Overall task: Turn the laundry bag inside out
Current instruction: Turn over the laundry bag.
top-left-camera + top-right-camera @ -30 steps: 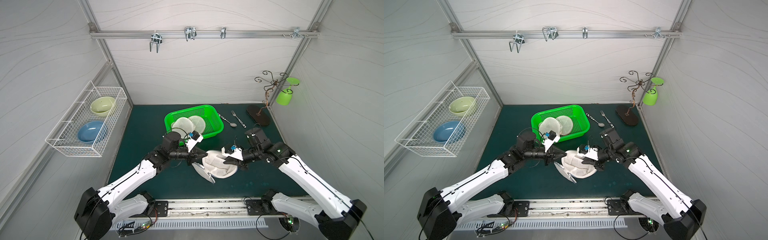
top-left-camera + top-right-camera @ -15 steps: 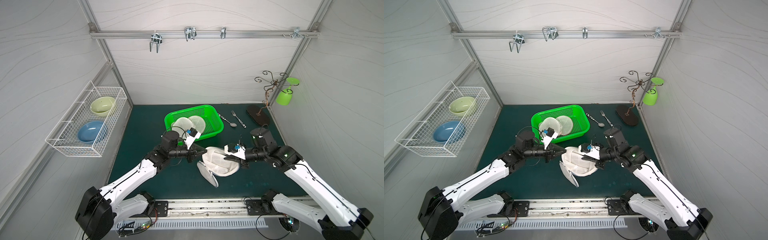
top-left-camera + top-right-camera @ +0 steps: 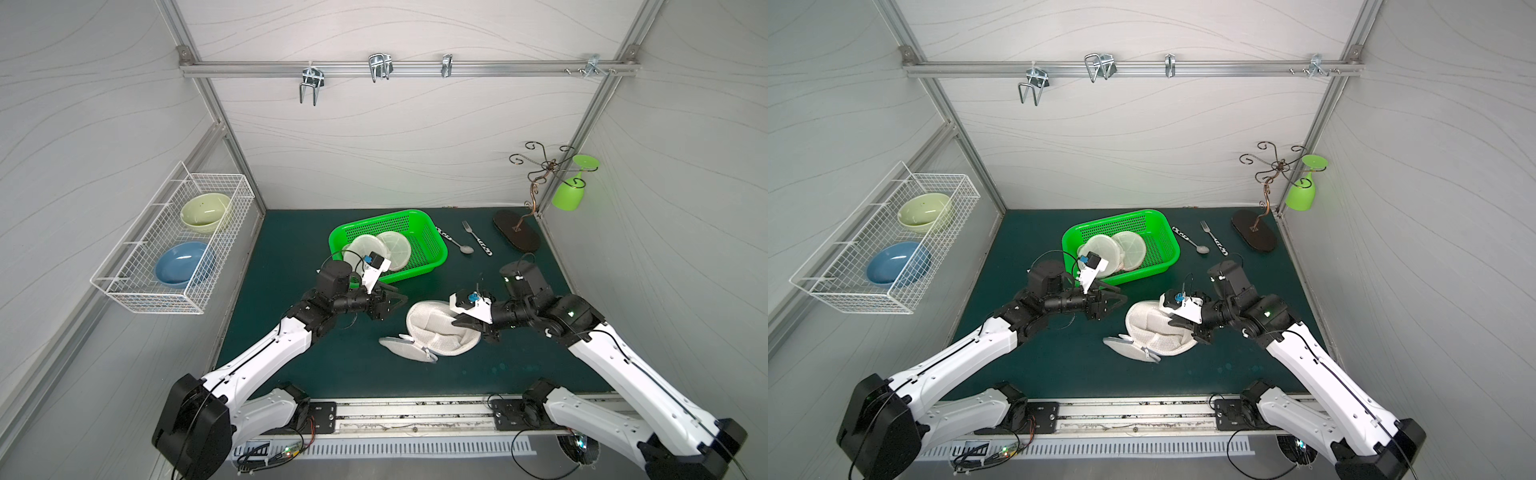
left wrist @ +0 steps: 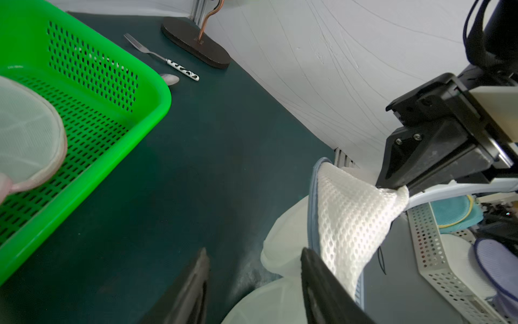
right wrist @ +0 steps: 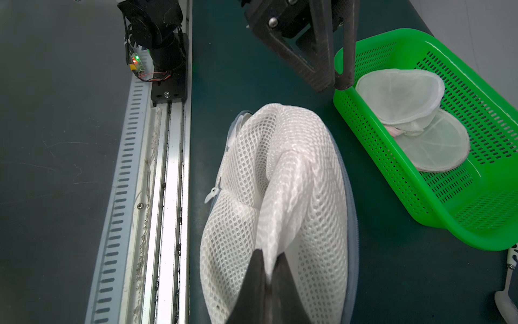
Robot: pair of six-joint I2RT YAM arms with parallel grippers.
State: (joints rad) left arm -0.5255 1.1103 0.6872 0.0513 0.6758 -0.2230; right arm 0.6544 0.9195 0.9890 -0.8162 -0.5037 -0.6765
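Left tool [image 4: 253, 252] now spread, its grip on laundry bag [image 4: 350, 213] gone.

The laundry bag [image 3: 436, 332] lies on the bench [image 3: 291, 249], front of centre, between the two claws. The left claw [image 3: 398, 302] is just to its left and clear of it, and the right claw [image 3: 457, 322] is on its right edge. Behind the left claw stands the basket [image 3: 386, 226], with two round pouches [image 3: 397, 251] overlapping inside. Right of the basket lie the spoon [image 3: 457, 245], then the fork [image 3: 476, 239], then the stand [image 3: 517, 237] in the rear right corner, with a glass [image 3: 567, 195] hanging from it. On the left wall hangs a wire rack [image 3: 166, 299] holding two bowls [image 3: 205, 210], one behind the other. A rail [image 3: 415, 68] with hooks runs high along the back wall.
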